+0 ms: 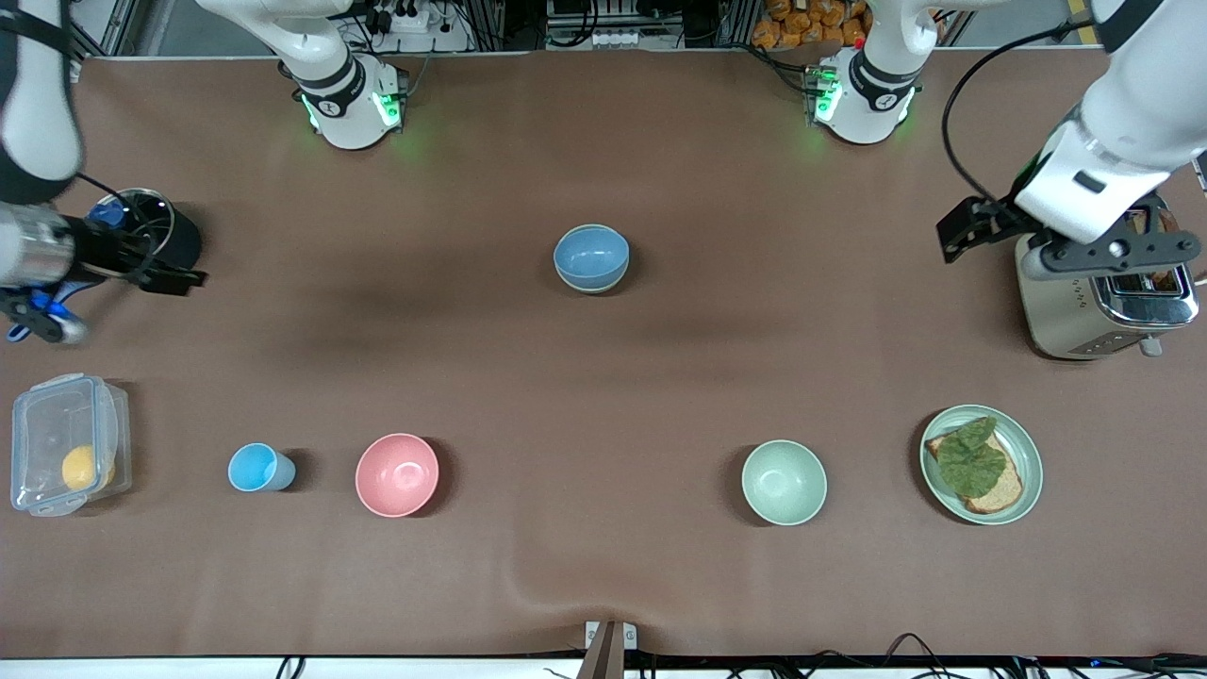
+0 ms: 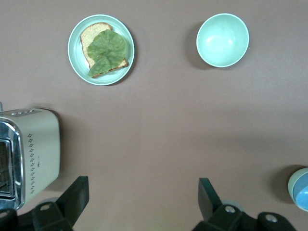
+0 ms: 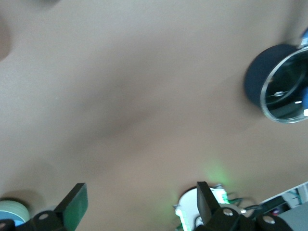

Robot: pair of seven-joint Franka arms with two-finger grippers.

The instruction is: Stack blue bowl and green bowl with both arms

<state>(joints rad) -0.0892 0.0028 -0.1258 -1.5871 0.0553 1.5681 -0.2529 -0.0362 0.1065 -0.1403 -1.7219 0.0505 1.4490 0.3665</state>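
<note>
The blue bowl (image 1: 590, 255) sits nested inside the green bowl, of which only a thin sage rim (image 1: 596, 286) shows, at mid-table toward the robots' bases. The pair also shows at the edge of the left wrist view, blue (image 2: 303, 195) inside green (image 2: 292, 185), and the green one shows in the right wrist view (image 3: 12, 208). My left gripper (image 2: 143, 190) is open and empty, up over the toaster's side at the left arm's end (image 1: 1108, 253). My right gripper (image 3: 141, 195) is open and empty, up at the right arm's end (image 1: 38, 302).
A paler mint-green bowl (image 1: 784, 482), a green plate (image 1: 1028, 462) with a sandwich, a pink bowl (image 1: 397, 474), a light-blue cup (image 1: 255, 468) and a clear lidded box (image 1: 66, 443) stand nearer the front camera. A toaster (image 1: 1084, 311) and a dark pot (image 1: 156, 236) stand at the ends.
</note>
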